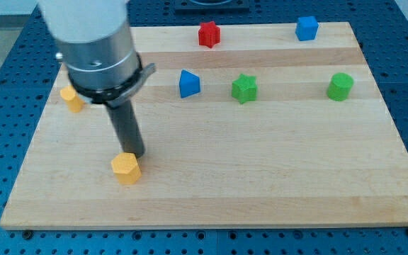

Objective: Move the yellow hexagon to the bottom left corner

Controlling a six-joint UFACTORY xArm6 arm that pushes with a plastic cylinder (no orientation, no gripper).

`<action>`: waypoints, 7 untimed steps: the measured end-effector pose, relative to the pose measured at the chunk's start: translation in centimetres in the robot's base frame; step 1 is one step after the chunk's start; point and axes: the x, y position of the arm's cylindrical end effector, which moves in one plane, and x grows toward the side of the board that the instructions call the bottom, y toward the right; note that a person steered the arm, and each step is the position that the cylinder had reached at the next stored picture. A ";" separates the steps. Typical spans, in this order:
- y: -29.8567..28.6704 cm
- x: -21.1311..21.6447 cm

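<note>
The yellow hexagon [126, 168] lies on the wooden board [261, 177], left of the middle and near the view's bottom. My tip [136, 155] stands just above and to the right of it, touching or nearly touching its upper right edge. The rod runs up from there to the grey arm body at the view's top left.
A second yellow block [71, 100] sits at the board's left edge, partly behind the arm. A blue triangular block [188, 83], a green star [244, 88] and a green cylinder [340, 86] lie across the middle. A red star [209, 34] and a blue cube [306, 28] sit along the top edge.
</note>
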 end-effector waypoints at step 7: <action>-4.6 3.4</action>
